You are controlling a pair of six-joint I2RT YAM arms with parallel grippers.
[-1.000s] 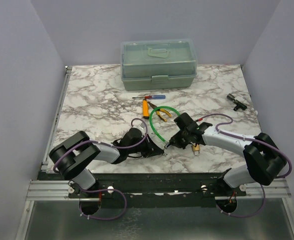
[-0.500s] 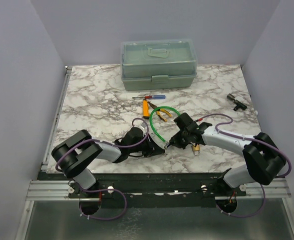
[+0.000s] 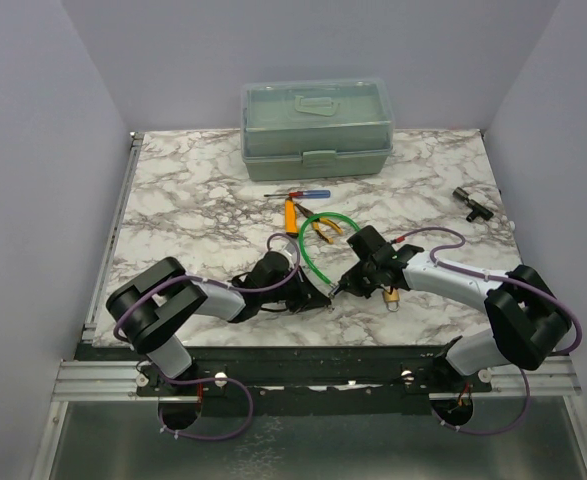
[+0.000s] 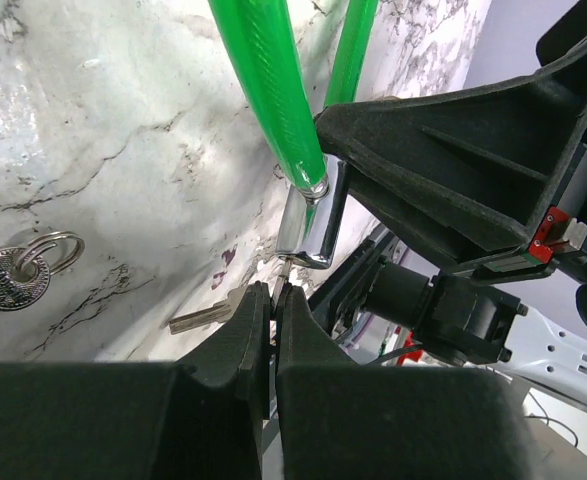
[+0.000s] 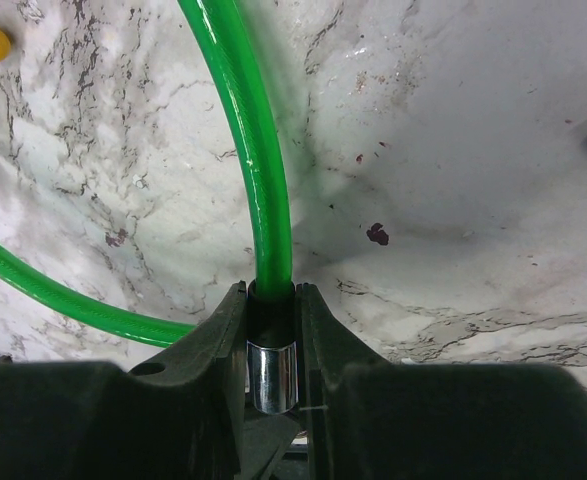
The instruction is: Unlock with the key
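Green cable [image 5: 263,150] ends in a chrome cap [image 5: 271,378] clamped by the right tool [image 5: 271,300]. Only the left wrist view shows the key [image 4: 281,274]: an edge-on sliver pinched in the closed left tool [image 4: 275,292], just below that cap, mostly hidden.

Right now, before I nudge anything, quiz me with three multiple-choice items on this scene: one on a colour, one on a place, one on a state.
1. The box at the back is: A red; B black; C pale green.
2. The green cable's metal end sits: A inside the box; B between the right gripper's fingers; C on top of the box.
3. The left gripper is: A shut; B wide open; C out of view.

Answers:
1 C: the top view shows a pale green lidded case.
2 B: the right wrist view shows both fingers clamping the chrome tip.
3 A: the left wrist view shows its fingertips pressed together.
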